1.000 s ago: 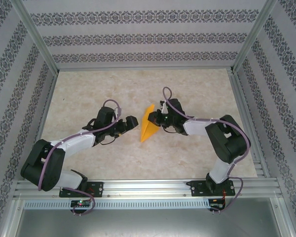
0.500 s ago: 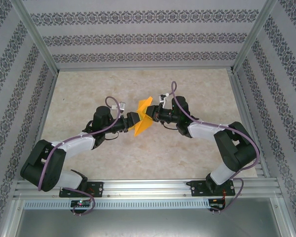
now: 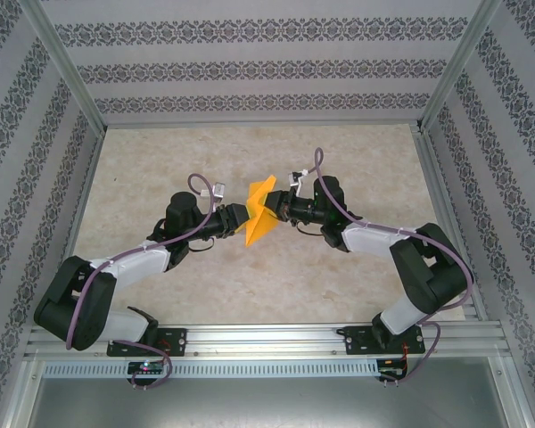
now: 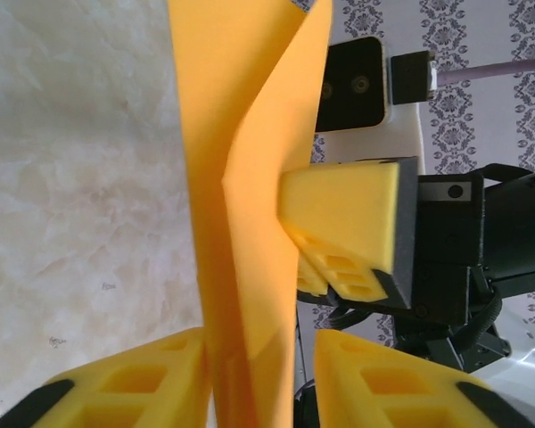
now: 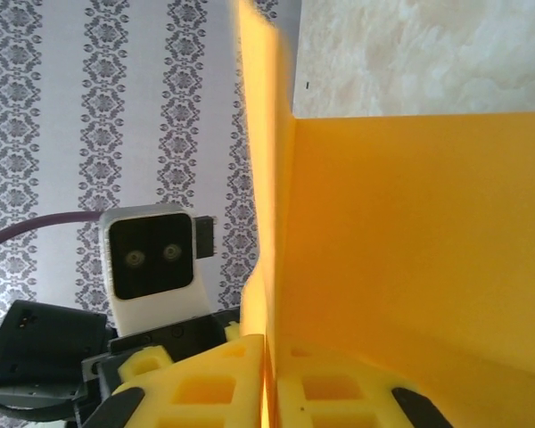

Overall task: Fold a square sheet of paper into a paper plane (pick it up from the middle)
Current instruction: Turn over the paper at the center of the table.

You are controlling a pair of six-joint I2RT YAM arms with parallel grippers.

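One paper plane [image 3: 261, 217], two hands [image 3: 243, 219] [image 3: 282, 211], two arms [image 3: 134, 259] [image 3: 374, 239], one table [image 3: 250, 290].

Paper plane [image 3: 261, 216] over table [image 3: 160, 160] centre, between left gripper [image 3: 242, 219] on left, right gripper [image 3: 279, 210] on right.

You see the paper plane [image 3: 261, 218] is thin, matt orange paper; the fingertips [image 4: 116, 383] look matt yellow plastic; the table [image 3: 276, 285] smooth, stone-like.

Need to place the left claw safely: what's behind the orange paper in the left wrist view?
The right claw with yellow fingers sticks out from behind the folded paper, patterned wall beyond. Where it pinches is in view at the sheet's edge.
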